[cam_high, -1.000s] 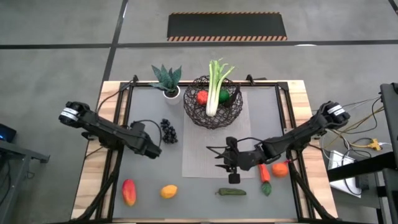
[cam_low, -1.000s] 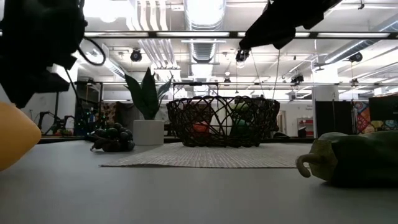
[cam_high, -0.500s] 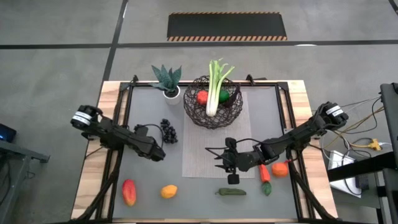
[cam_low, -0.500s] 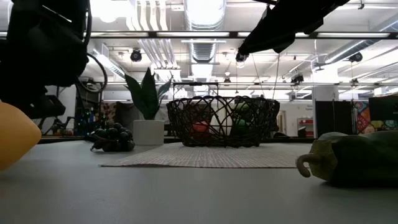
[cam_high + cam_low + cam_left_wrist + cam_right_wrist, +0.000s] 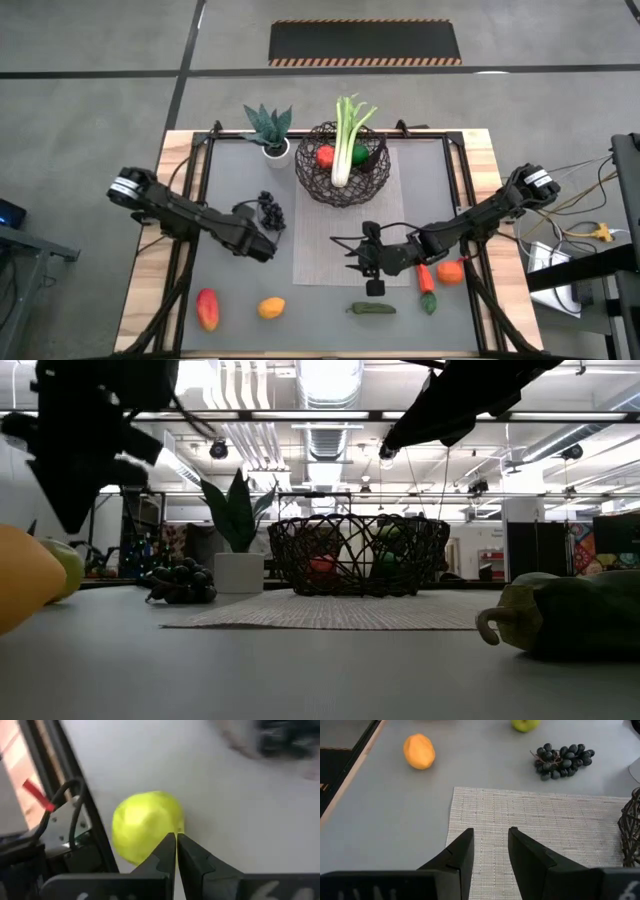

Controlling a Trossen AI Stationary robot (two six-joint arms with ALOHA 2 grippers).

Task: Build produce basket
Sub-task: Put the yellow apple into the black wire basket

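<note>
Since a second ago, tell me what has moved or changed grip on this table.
The left gripper has shut on nothing and shifted toward the table's middle, near the grapes; the yellow-green fruit lies just beyond its tips, not held. The right gripper has narrowed slightly over the mat, holding nothing. The basket and other produce have not moved.

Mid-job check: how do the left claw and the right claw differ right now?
The left claw is shut, its fingers pressed together; the right claw is open, with a clear gap between its fingers. The left claw has a round yellow-green toy fruit just beyond its fingertips, on the bare grey tabletop; the right claw faces the pale woven mat. Shared: neither claw holds anything.
</note>
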